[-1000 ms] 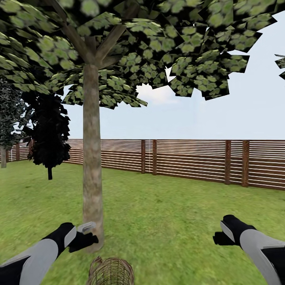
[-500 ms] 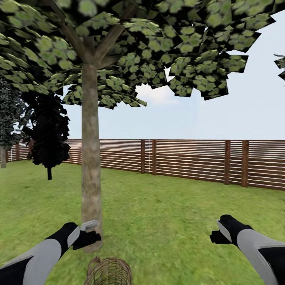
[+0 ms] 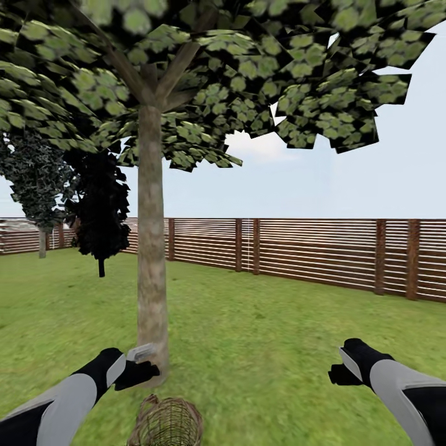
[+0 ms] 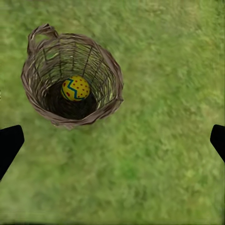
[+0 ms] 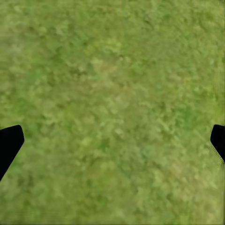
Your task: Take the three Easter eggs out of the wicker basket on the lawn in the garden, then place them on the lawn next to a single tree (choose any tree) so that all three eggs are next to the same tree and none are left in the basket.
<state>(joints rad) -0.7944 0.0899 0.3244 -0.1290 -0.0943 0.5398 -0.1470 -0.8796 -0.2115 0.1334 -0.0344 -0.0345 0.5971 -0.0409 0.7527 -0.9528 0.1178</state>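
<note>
Since the earlier frame my view pans left. Both grippers, left gripper (image 4: 112,140) and right gripper (image 5: 112,140), gape empty. Egg (image 4: 75,88), low in the basket (image 4: 110,70), looks smooth, slippery; I'll grip its middle.

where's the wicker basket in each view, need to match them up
Head view: the wicker basket sits at the bottom edge, left of centre, just in front of the tree trunk.
Left wrist view: upper left, seen from above, one Easter egg visible inside.
Right wrist view: not in it.
Shared landmark: the lawn under everything.
</note>
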